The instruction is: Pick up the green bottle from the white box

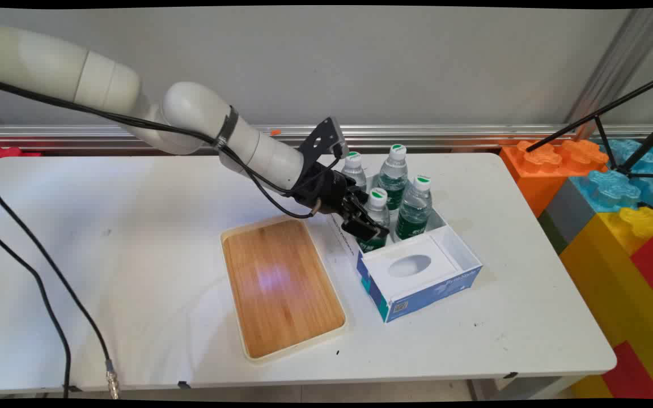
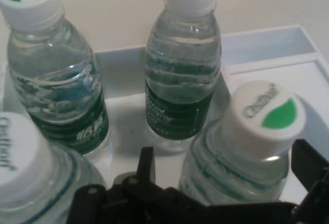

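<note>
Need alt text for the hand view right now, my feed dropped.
The gripper straddles a water bottle with a white and green cap, one finger each side. Three more capped bottles stand around it inside a white box.

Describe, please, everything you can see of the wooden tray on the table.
The wooden tray is a rounded rectangle with a light brown wood-grain floor and a low cream rim. It lies flat on the white table, long side running away from the camera, nothing in it. The box of bottles stands just to its right, apart from it.
</note>
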Motion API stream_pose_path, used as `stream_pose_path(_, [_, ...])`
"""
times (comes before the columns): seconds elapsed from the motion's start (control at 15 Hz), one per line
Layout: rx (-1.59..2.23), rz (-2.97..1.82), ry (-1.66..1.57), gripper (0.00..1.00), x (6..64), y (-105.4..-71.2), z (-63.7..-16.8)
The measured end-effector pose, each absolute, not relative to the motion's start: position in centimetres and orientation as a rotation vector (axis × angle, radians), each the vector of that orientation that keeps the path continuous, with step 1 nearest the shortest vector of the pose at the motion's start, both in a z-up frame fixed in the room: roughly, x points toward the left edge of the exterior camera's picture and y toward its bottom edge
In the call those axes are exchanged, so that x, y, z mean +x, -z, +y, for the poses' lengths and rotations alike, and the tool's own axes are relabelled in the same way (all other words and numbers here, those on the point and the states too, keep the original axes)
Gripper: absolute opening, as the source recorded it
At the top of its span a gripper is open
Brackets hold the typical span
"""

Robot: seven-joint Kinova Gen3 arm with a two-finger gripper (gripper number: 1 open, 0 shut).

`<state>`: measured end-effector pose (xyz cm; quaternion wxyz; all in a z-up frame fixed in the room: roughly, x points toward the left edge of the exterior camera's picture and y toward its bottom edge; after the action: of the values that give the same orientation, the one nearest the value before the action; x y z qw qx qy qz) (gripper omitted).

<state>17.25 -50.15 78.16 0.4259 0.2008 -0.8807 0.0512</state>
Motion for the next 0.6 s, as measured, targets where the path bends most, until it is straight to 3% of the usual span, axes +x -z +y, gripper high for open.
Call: stream_pose_path(0.6, [0.513, -2.191, -0.128, 1.0, 19.4, -83.1, -48.2])
